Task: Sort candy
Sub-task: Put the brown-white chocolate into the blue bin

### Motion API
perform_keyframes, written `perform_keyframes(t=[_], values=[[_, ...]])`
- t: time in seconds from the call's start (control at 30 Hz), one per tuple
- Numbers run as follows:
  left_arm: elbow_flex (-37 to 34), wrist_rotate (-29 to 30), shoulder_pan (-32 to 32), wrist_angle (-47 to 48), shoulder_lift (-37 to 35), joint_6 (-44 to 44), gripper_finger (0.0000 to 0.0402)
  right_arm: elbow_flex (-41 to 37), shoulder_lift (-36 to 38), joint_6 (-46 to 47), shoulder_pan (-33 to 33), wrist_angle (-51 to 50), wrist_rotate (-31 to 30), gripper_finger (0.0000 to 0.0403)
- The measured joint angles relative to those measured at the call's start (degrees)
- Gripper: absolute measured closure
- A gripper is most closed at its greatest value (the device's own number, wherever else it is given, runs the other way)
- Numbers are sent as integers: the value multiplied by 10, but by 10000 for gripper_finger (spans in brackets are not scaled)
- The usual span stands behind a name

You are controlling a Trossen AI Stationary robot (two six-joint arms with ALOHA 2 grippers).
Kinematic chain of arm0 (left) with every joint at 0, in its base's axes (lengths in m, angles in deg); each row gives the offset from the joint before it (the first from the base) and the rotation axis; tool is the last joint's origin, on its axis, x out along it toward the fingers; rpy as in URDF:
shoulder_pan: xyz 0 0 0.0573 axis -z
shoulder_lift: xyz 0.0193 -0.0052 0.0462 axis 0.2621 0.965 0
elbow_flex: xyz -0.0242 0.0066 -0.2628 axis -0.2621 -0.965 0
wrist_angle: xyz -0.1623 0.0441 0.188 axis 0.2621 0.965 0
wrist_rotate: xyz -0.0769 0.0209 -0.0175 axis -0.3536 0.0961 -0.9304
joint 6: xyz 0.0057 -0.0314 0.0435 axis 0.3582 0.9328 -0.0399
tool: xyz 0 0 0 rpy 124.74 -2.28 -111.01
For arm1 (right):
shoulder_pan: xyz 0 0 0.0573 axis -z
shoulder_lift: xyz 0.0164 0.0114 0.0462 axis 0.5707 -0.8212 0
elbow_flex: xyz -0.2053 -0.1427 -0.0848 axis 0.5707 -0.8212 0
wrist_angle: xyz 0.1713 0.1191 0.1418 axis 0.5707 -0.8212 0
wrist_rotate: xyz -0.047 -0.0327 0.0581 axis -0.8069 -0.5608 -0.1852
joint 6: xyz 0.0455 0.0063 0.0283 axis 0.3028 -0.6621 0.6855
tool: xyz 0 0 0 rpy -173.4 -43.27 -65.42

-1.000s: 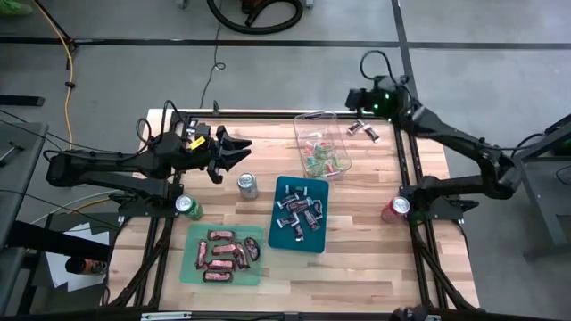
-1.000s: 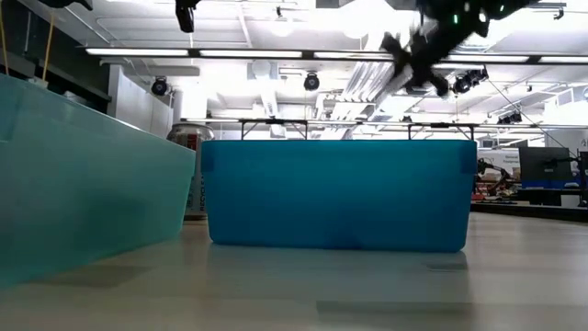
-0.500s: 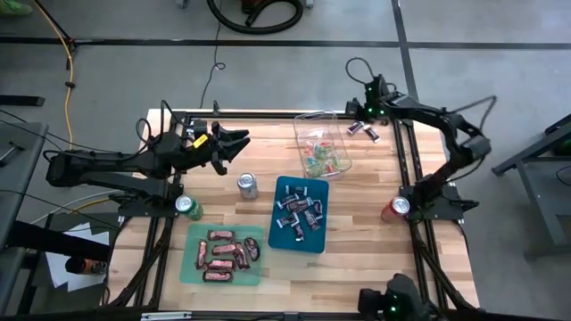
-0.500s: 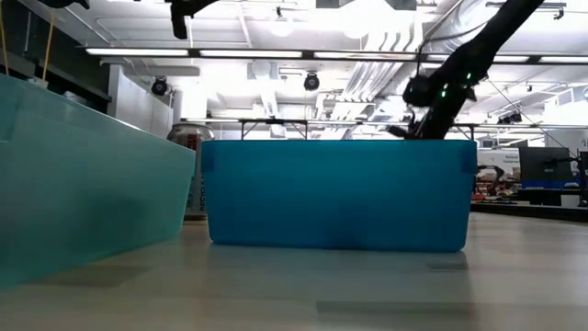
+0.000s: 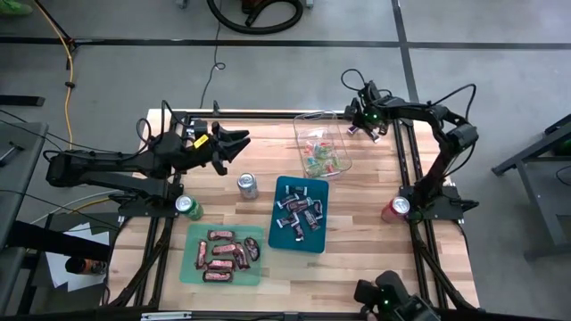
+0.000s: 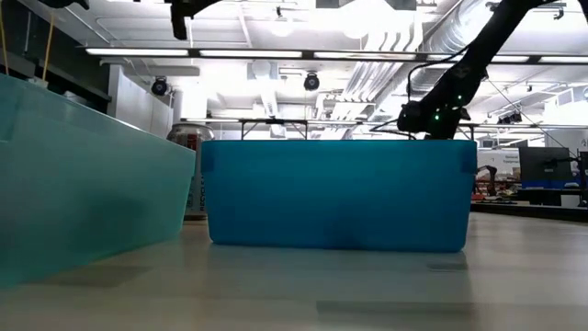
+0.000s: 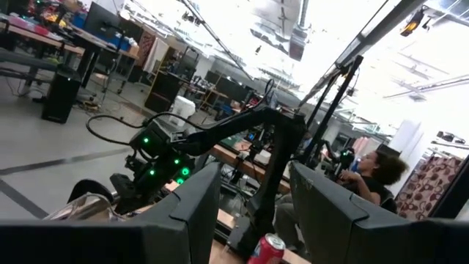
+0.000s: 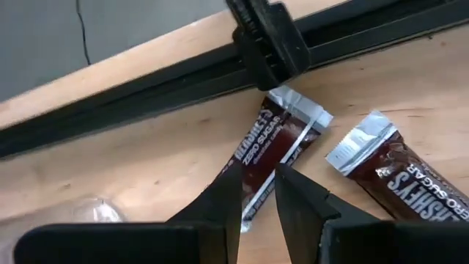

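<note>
Step in hand, as judged: pickup of a loose bar by the right gripper.

Landmark: the clear bin at the far middle of the table.

1. Candy locations. 2 loose bars lie on the bare wood just beside the clear bin, toward the table's far right corner. The clear bin holds small bright sweets. The blue tray, near the clear bin on the front side, holds dark and silver pieces. The green tray, farther front-left of the clear bin, holds red-brown bars.

2. Right gripper. It is low over the 2 loose bars. Its jaws are narrowly parted, straddling 1 bar, and hold nothing.

3. Left gripper. It waits above the table, left of the clear bin, with jaws partly open and empty.

4. Next move, as judged. Lower until the fingertips bracket the bar, close, lift, then carry it to the blue tray, where matching bars lie. The second bar lies close by; avoid nudging it.
</note>
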Motion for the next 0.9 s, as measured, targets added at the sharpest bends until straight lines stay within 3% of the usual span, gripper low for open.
perform_keyframes(t=[0.27,0.7,0.9], values=[[0,0,0,26,0,15,250,2,-27,46,0,27,-3,327],[0,0,0,28,0,15,250,2,-35,14,-6,17,-12,328],[0,0,0,30,0,15,250,2,-35,-23,-10,7,-16,393]])
